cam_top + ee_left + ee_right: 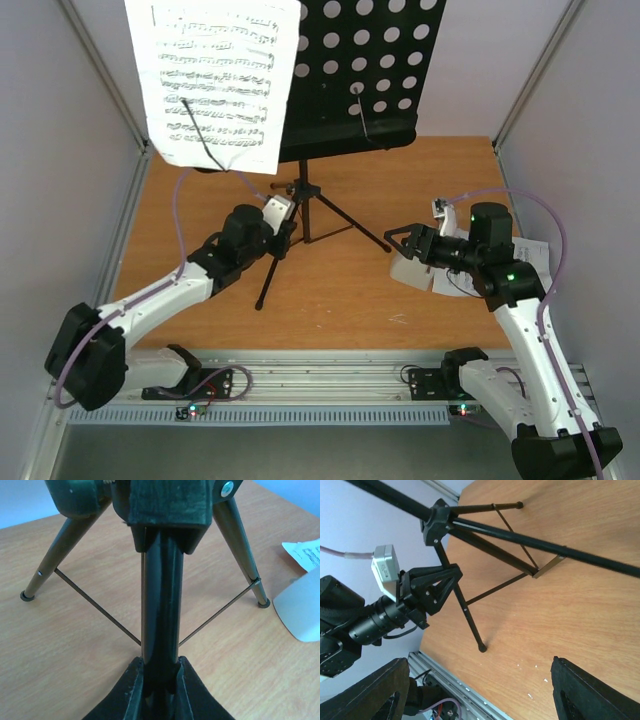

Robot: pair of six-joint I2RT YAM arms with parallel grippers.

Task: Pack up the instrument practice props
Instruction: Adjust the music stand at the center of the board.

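Note:
The black tripod music stand (360,70) stands at the back of the table, and its round-holed desk carries the white sheet of music (215,80) on the left side. My left gripper (287,237) is shut on the stand's near leg (160,605); the tube runs up between the fingers (125,695) to the hub. The other two feet rest on the wood. My right gripper (395,242) hangs wide open well above the small white object (415,272), with nothing between its fingers (590,690). It points toward the tripod (470,605).
A second printed paper (535,255) lies on the table under the right arm. A metal rail (330,365) runs along the near edge. Grey walls close in the left and right sides. Small white crumbs (535,680) dot the wood.

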